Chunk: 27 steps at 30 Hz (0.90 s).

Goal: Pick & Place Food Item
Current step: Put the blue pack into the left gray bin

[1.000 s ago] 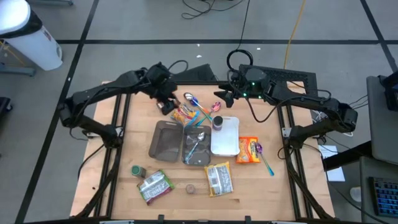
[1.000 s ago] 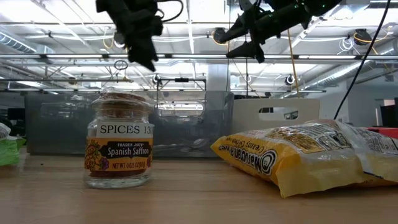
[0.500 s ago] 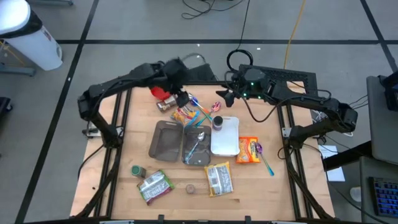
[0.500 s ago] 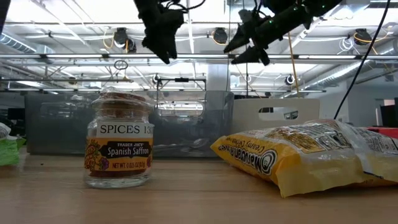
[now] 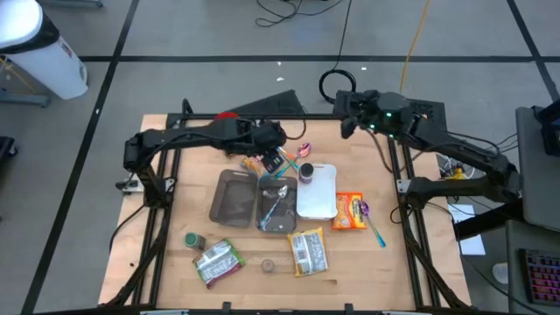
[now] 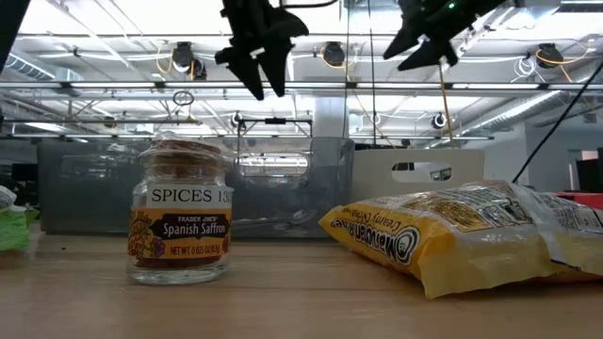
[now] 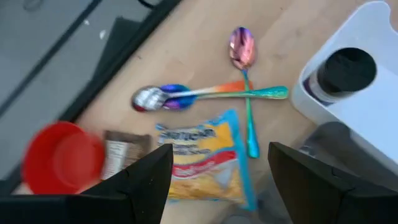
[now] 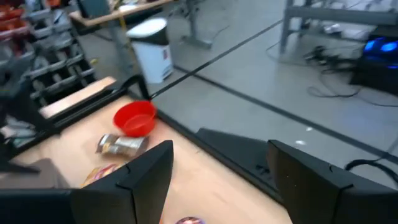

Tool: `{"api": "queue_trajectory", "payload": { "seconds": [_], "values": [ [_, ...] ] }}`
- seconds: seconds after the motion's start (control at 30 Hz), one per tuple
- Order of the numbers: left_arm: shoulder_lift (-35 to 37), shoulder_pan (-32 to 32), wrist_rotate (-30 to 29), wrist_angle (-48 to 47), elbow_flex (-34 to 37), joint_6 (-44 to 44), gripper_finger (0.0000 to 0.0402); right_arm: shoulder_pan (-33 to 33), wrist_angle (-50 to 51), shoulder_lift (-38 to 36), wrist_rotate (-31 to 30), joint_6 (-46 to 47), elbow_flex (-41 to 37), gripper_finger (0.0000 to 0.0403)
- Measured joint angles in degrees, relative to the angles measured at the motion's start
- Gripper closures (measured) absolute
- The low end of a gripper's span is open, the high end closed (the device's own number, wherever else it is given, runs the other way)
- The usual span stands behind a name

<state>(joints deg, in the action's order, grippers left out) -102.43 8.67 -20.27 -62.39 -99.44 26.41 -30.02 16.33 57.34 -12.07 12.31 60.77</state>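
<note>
Above the table, the high view shows the left gripper hanging over the yellow snack packet, just behind the grey tray; how far its fingers are spread cannot be read from this angle. The packet lies on the wood behind the tray, near the rainbow spoons. The white tray sits to the right of the grey tray, with a black-lidded jar on its back corner. The right gripper hangs well off toward the back right corner of the table, away from the grey tray.

At table height, the left gripper is raised well clear of the tabletop with its two fingers parted and nothing between them. The right gripper is also high up. A Spanish Saffron jar and a yellow bag fill the foreground.

Through the left wrist camera, the dark fingers stand wide apart (touching nothing) over the yellow snack packet. Beside the packet lie a small brown jar on its side, a red bowl and the crossed spoons.

Through the right wrist camera, that arm's fingers are spread and hold nothing; the red bowl shows farther off.
</note>
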Motion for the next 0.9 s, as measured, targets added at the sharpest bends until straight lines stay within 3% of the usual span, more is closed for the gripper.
{"api": "queue_trajectory", "payload": {
  "seconds": [0.17,0.4,0.63,0.9],
  "values": [
    [-4.4,-1.1,-0.3,0.8,0.0,2.3,0.0128,0.0,7.3,-4.7,-4.7,2.5,0.0,0.0152],
    [-9.4,0.1,-0.1,3.3,0.0,2.3,0.0128,2.4,13.1,-9.4,-4.4,14.4,-2.8,0.0152],
    [-11.5,2.1,4.7,6.5,0.1,2.2,0.0128,8.5,7.0,-12.8,-4.6,27.1,-13.1,0.0152],
    [-11.5,2.2,4.4,9.4,0.1,2.0,0.0128,15.7,-3.2,-13.0,-9.4,36.0,-21.9,0.0152]
  ]
}}
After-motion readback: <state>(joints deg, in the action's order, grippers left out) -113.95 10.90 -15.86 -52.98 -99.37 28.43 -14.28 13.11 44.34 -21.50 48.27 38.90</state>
